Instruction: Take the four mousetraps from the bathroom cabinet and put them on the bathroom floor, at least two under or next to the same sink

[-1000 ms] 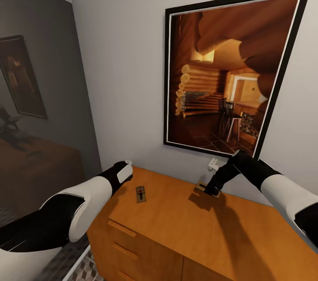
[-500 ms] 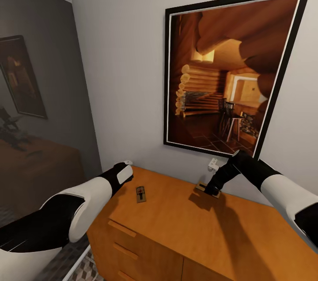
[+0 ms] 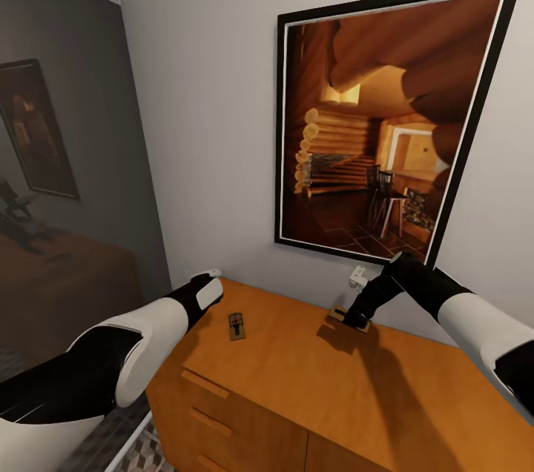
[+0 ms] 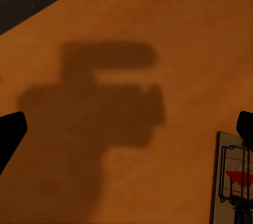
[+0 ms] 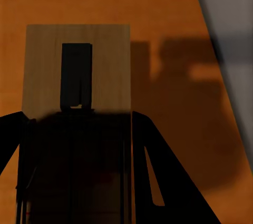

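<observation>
Head view: the robot is facing the orange-brown cabinet (image 3: 311, 376), whose flat top is serving as the counter and is standing against a pale wall. A large black-framed picture (image 3: 386, 124) of a log-cabin interior is hanging on that wall above the cabinet. A small white fitting (image 3: 359, 276) is sitting on the wall just above the cabinet top, beside the right forearm.

The left gripper (image 3: 209, 287) is hovering over the left rear corner of the cabinet top. In the left wrist view its dark fingertips (image 4: 11, 132) are showing at opposite edges of the picture with bare wood and the gripper's shadow between them, so the jaws are standing wide apart and holding nothing. One mousetrap (image 3: 236, 325) is lying flat on the cabinet top near this gripper but apart from it; the same mousetrap (image 4: 233, 179) is appearing at the edge of the left wrist view, with a dark wire frame and a red patch on its board.

The right gripper (image 3: 354, 319) is reaching down to the rear of the cabinet top, close to the wall, over a second mousetrap (image 3: 342, 316). In the right wrist view this second mousetrap (image 5: 76, 66) is lying between the dark fingers (image 5: 158, 182), which are flanking its long sides; whether the jaws are pressing on the board cannot be told. A strip of patterned bathroom floor (image 3: 141, 450) is showing beside the cabinet's lower left corner.
</observation>
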